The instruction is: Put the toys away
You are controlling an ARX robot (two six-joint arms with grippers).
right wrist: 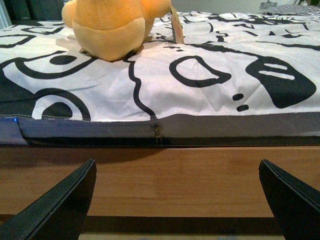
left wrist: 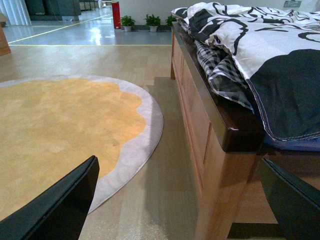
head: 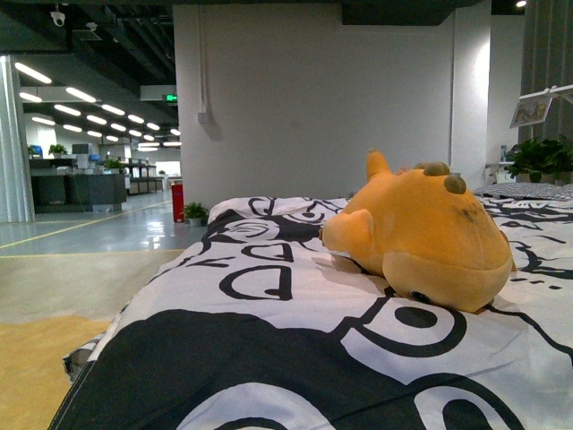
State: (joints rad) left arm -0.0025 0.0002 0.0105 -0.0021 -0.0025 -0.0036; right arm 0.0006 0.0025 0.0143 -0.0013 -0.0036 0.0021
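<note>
The soft orange toy [head: 421, 235] lies on the bed, on top of the black and white cover [head: 269, 296]. In the front view it sits over to the right side, with its round face turned to the camera. Nothing is touching it. The right end effector [right wrist: 176, 162] has its two black fingers wide apart and holds nothing. It is down low, facing the brown wooden side of the bed [right wrist: 160, 185], and the toy is higher up and farther back on the cover. The left end effector [left wrist: 178, 161] is open wide too and is also empty. It hangs low by the corner of the bed, above the floor, near the round yellow rug [left wrist: 60, 125]. So I think the job is only at its start: the toy has not been picked up yet. The next move looks like one for the right arm, since it is closer to the toy. It would need to go up over the edge of the bed, reach in, and close on the fat, squishy body. I cannot see any place where the toy should go.
</note>
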